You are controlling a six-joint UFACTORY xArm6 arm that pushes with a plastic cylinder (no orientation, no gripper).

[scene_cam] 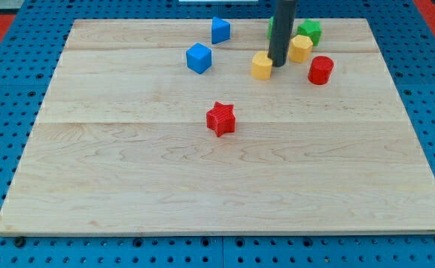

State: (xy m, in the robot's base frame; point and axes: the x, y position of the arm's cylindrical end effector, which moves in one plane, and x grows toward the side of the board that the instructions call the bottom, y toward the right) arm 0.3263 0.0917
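My rod ends in no claw at all, only a plain dark shaft, so there is nothing on it to stand apart or together. My tip (278, 65) sits on the wooden board (202, 186) near the view's top, between two yellow blocks: the yellow block (261, 66) just to the view's left of it, touching or nearly so, and the second yellow block (300, 49) just to its right and a little higher. The right one has a six-sided top.

A red cylinder (320, 70) stands near them on the view's right. A green block (310, 31) sits above the right yellow one, and another scrap of green shows at the rod's left side, mostly hidden behind it.

Two blue blocks lie to the view's left: one blue cube (199, 58) level with my tip, a blue triangular block close to the board's top edge. A red star (220, 119) sits alone near the board's middle, well apart from the rest.

The whole cluster crowds the top edge. Around the board runs a blue pegboard surface (1, 134).
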